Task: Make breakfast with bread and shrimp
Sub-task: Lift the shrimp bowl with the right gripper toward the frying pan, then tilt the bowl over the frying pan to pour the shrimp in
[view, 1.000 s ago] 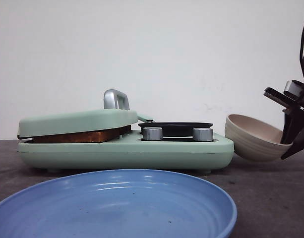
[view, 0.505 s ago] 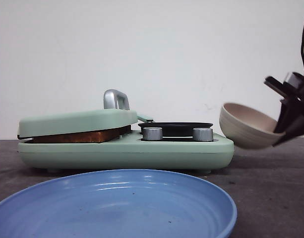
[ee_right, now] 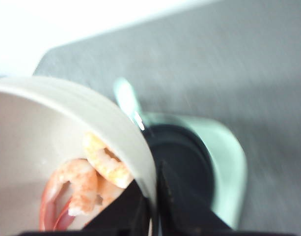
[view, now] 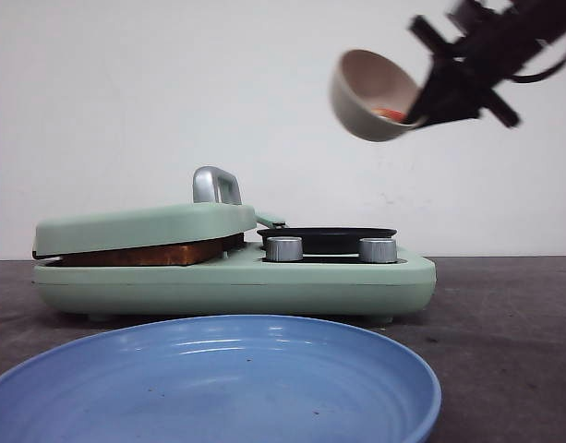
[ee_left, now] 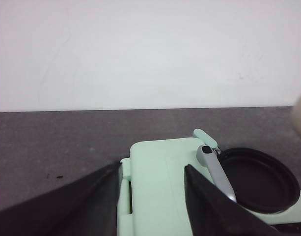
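My right gripper (view: 428, 103) is shut on the rim of a beige bowl (view: 370, 92) and holds it tilted, high above the black round pan (view: 327, 236) of the mint green breakfast maker (view: 236, 277). Pink shrimp (ee_right: 86, 184) lie in the bowl (ee_right: 52, 132); the gripper (ee_right: 152, 206) pinches its wall, with the pan (ee_right: 182, 157) below. Toasted bread (view: 144, 253) shows as a brown edge under the shut green lid (view: 144, 226). My left gripper (ee_left: 150, 196) is open above the lid (ee_left: 165, 182), one finger on each side, touching nothing.
A large blue plate (view: 209, 388) lies empty at the front. A silver lid handle (view: 216, 185) stands up, and two silver knobs (view: 284, 248) sit on the maker's front. The dark table (view: 504, 351) extends to the right.
My right gripper has lifted the bowl from table height beside the maker, up and leftward to high above the pan, tilting it more. The left arm has not visibly moved.
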`<state>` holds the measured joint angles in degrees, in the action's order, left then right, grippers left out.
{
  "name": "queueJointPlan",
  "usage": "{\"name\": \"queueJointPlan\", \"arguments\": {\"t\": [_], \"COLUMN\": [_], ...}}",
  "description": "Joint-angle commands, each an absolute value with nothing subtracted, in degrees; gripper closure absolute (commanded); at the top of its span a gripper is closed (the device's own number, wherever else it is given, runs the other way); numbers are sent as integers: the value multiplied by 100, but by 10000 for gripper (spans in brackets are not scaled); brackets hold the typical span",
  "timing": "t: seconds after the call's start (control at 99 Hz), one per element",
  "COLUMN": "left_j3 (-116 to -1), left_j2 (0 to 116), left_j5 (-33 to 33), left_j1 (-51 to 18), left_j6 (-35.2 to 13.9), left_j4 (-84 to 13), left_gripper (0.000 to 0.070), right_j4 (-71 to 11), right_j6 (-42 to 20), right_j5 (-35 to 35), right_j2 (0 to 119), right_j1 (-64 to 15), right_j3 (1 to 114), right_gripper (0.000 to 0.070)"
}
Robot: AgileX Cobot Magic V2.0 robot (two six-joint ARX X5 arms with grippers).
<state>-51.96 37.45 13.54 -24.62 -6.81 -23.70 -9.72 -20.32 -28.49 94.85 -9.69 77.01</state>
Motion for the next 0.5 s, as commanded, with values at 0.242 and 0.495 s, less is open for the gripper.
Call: {"name": "queueJointPlan", "arguments": {"t": [0.242, 0.495], "left_j3": [-5249, -5249], "left_j2": [3780, 3780], "left_j5": [1350, 1350], "left_j1": [-2482, -2482], "left_j6": [-690, -670], "left_j4": [-2324, -2401], "left_gripper": [467, 467], "right_j4": [307, 1284], "right_j6": [869, 2858], "right_j5": [-58, 766], "right_j2": [9782, 9848], "right_j1": [-2202, -2471], "right_j3": [7797, 7765], "right_gripper": [698, 698]}}
